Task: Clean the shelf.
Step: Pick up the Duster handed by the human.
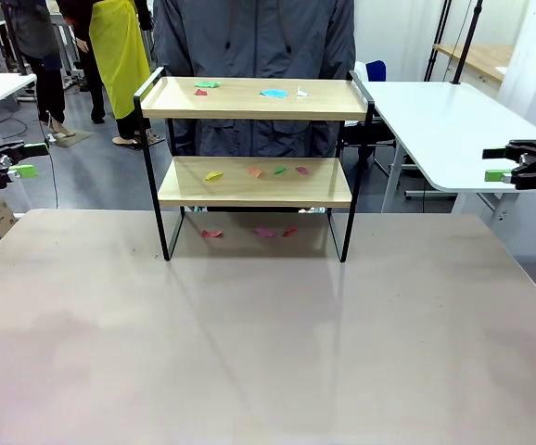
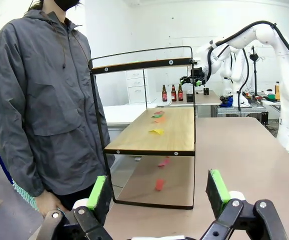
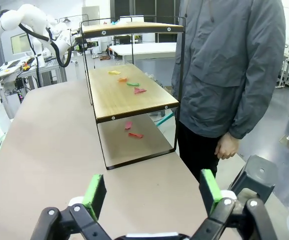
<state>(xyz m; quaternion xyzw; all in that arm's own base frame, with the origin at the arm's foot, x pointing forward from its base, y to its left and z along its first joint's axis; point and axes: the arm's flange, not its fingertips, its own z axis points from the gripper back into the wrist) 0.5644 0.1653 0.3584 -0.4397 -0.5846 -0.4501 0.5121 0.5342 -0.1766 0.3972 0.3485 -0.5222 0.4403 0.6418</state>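
As seen from the front, the shelf [image 1: 254, 99] is stood at the bench's [image 1: 268, 352] far edge, with coloured scraps [image 1: 274, 93] lying on both boards for clearing. From the left wrist, the left pincer [image 2: 157, 190] is held released and aimed shelfward, and from the right wrist, the right pincer [image 3: 151, 192] likewise.

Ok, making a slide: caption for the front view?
Shelf littered with coloured scraps on both boards and beneath, person standing behind.
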